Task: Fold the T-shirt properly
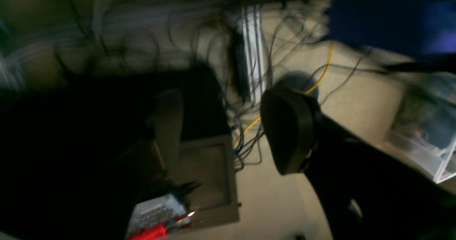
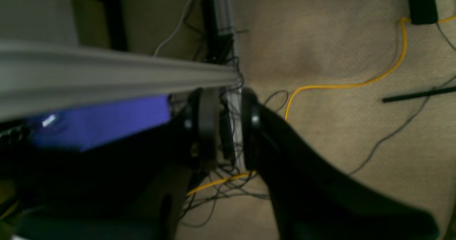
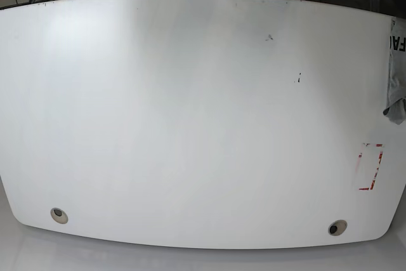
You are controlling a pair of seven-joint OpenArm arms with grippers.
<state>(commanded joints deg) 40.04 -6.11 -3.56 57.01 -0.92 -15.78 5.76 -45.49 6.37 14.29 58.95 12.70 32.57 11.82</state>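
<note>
white tabletop point(image 3: 190, 118) fills the base view, wide and curved at the near edge, with two round grommet holes near the front corners, a red-marked rectangle point(image 3: 370, 167) toward the right side and a couple of small dark specks. t-shirt point(image 3: 396, 74) is only a grey strip at the far right edge of the tabletop, black lettering partly showing, one corner hanging down. neither arm shows in the base view. both wrist views look down at beige carpet point(image 2: 338, 47) with loose dark cables and a yellow cable point(image 2: 356, 85). left hand point(image 1: 228, 133) is blurred, fingers well apart, released, nothing between them. right hand point(image 2: 225, 126) has its fingers close together with a narrow gap, gripping nothing; fully clenched or not, cannot tell. grey rail point(image 2: 107, 72) crosses the right wrist view, blue object under it.
</note>
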